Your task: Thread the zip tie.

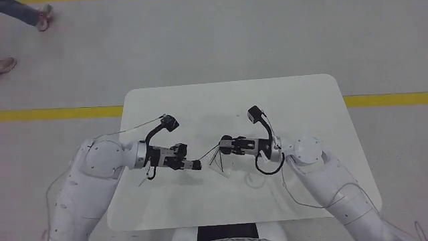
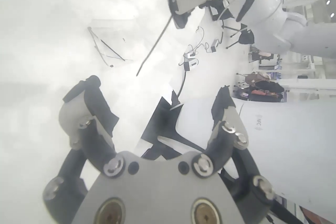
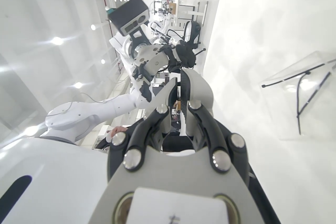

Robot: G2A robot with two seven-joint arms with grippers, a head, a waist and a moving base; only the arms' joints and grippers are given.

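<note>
Black zip tie: pinched at one end by the right gripper, hanging in the air over the white table, in the gap between the two arms
right gripper: fingers squeezed together on the tie's end, looks like a solid pinch
left gripper: fingers spread wide with nothing between them, parked just short of the tie's free tip and not touching it
progress: early days tbh. The pick-up looks done, since one tie is up off the table. But the strap is dead straight, with no loop and no tip in any slot, so the actual threading is all left to do
what's left (just a guess): the left gripper has to catch the free end, bend it round, poke it through the head, then pull it snug
long axis: runs straight out from the right gripper's fingers, across toward the left arm
which way it points: free end aims at the left gripper and slants down toward the tabletop
head or tail out front: too thin to tell, honestly
spare ties: a few more lie crossed on a clear tray on the table, off to the side
</note>
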